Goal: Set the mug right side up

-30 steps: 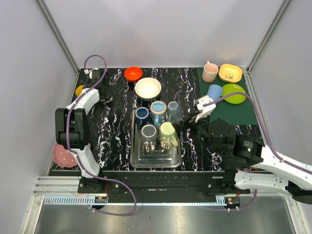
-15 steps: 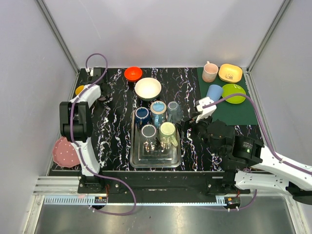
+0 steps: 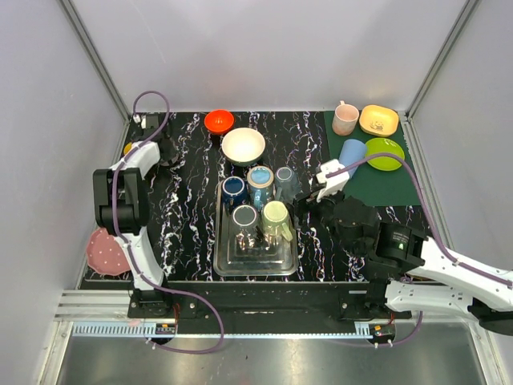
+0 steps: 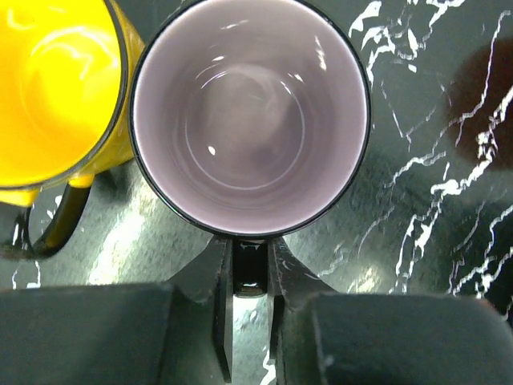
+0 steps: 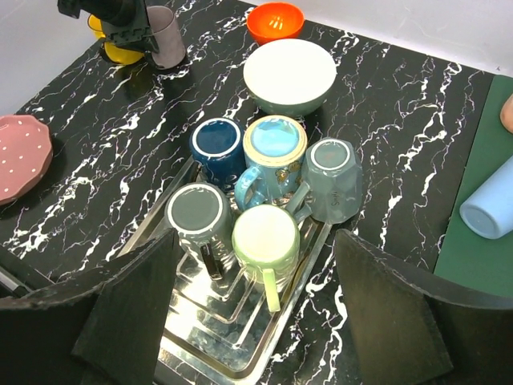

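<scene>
A dark mug (image 4: 250, 120) with a pale lilac inside stands mouth up on the black marble table at the far left corner, also seen in the right wrist view (image 5: 167, 40). My left gripper (image 4: 250, 258) is shut on its black handle (image 4: 250, 273), and in the top view this gripper (image 3: 152, 132) sits at the back left. A yellow mug (image 4: 48, 88) stands right beside it. My right gripper (image 5: 256, 297) hangs open over the metal tray (image 5: 216, 325), with nothing between its fingers.
The tray (image 3: 220, 265) holds several upside-down mugs, among them a green one (image 5: 266, 234) and a grey one (image 5: 199, 215). A white bowl (image 3: 243, 146) and an orange bowl (image 3: 219, 120) stand behind it. A pink plate (image 3: 106, 250) lies front left. A green mat (image 3: 401, 188) carries dishes at the right.
My left gripper has closed onto the dark mug's handle at the back left corner. The right arm has shifted slightly left over the tray, still open.
</scene>
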You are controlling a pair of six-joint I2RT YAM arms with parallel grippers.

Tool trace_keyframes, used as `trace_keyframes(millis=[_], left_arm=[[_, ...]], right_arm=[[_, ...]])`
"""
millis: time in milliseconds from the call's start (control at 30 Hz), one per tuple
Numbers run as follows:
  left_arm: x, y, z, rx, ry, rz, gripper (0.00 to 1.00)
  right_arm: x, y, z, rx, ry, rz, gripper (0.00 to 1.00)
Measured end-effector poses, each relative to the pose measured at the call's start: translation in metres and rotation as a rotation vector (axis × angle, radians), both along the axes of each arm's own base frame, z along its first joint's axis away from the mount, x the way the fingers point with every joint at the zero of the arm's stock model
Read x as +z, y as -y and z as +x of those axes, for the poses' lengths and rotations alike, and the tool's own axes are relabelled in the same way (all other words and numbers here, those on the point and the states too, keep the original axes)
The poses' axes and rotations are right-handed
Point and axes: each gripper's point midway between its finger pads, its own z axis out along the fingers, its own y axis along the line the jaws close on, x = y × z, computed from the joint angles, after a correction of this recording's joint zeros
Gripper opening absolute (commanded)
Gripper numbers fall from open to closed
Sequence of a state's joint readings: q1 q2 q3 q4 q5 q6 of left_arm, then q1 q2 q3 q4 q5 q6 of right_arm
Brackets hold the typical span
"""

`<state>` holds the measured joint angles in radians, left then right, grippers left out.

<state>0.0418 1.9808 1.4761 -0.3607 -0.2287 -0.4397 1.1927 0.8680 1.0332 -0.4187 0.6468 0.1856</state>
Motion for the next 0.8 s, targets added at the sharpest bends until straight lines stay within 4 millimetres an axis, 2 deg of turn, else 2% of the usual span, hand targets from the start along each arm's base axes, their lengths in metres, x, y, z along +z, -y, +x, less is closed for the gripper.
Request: trace_keyframes(millis=[67, 133, 200, 267, 333, 433, 533, 600, 667, 733, 800], left_arm=[[0.003, 0.004, -0.008, -0.009, 0.004, -0.023, 0.0], [0.012, 0.012, -0.026, -0.018, 0.006, -0.061, 0.0], [0.031, 0.022, -0.045, -0.03, 0.027, -0.098, 0.0], [0.063, 0.037, -0.063, -0.054, 0.086, -0.13, 0.0], [0.108, 0.061, -0.077, -0.101, 0.192, -0.171, 0.0], [0.191, 0.115, -0.105, -0.235, 0.42, -0.293, 0.0], [0.258, 0.163, -0.148, -0.398, 0.627, -0.462, 0.0], [0.29, 0.186, -0.176, -0.492, 0.733, -0.579, 0.0], [0.308, 0.202, -0.196, -0.562, 0.799, -0.686, 0.0], [0.316, 0.217, -0.212, -0.618, 0.829, -0.795, 0.0], [0.316, 0.231, -0.223, -0.662, 0.82, -0.888, 0.0]], right_arm=[[-0.002, -0.003, 0.001, 0.0, -0.005, -0.004, 0.83], [-0.005, -0.007, 0.003, -0.001, -0.01, -0.008, 0.83], [-0.008, -0.015, 0.005, -0.002, -0.016, -0.002, 0.83], [-0.011, -0.022, 0.009, -0.007, -0.027, 0.011, 0.83], [-0.014, -0.027, 0.016, -0.021, -0.043, 0.033, 0.87], [-0.019, -0.027, 0.036, -0.062, -0.12, 0.126, 0.89], [-0.017, -0.01, 0.072, -0.095, -0.221, 0.351, 0.89], [-0.012, -0.005, 0.086, -0.067, -0.257, 0.531, 0.9], [-0.011, -0.016, 0.081, 0.038, -0.315, 0.669, 0.9], [-0.004, -0.037, 0.068, 0.178, -0.377, 0.768, 0.9], [0.008, -0.056, 0.058, 0.309, -0.425, 0.842, 0.9]])
